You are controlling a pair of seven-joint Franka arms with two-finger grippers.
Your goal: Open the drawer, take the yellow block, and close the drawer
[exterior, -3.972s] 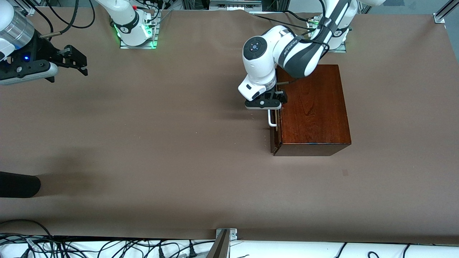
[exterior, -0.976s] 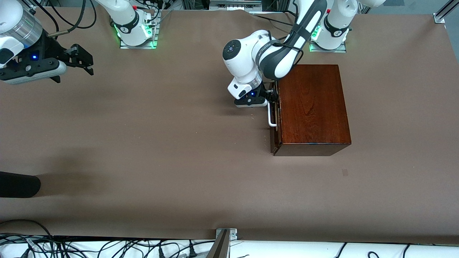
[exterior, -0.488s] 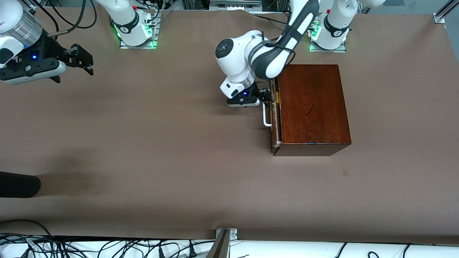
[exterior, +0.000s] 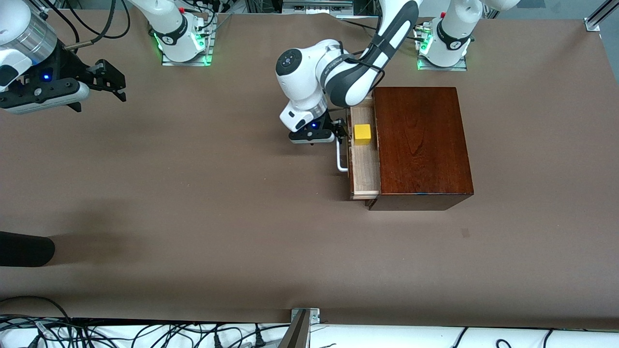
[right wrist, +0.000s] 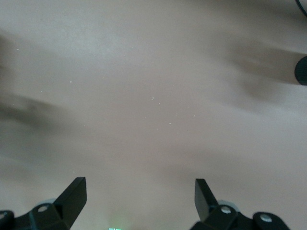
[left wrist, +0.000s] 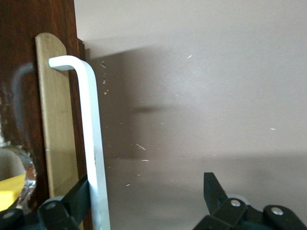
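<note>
The dark reddish-brown wooden box stands toward the left arm's end of the table. Its drawer is pulled partly out and shows a pale wood inside. The yellow block lies in the drawer. My left gripper is open, low at the white bar handle, with one finger hooked between the handle and the drawer front. A corner of the yellow block shows in the left wrist view. My right gripper is open and empty, waiting above the table at the right arm's end.
A black rounded object lies at the table's edge at the right arm's end, nearer to the front camera; it also shows in the right wrist view. A metal post stands at the near edge. Brown table spreads between the arms.
My left gripper has moved toward the right arm's end with the handle hooked. The drawer has slid out and the yellow block has come into sight. The right arm holds still.
</note>
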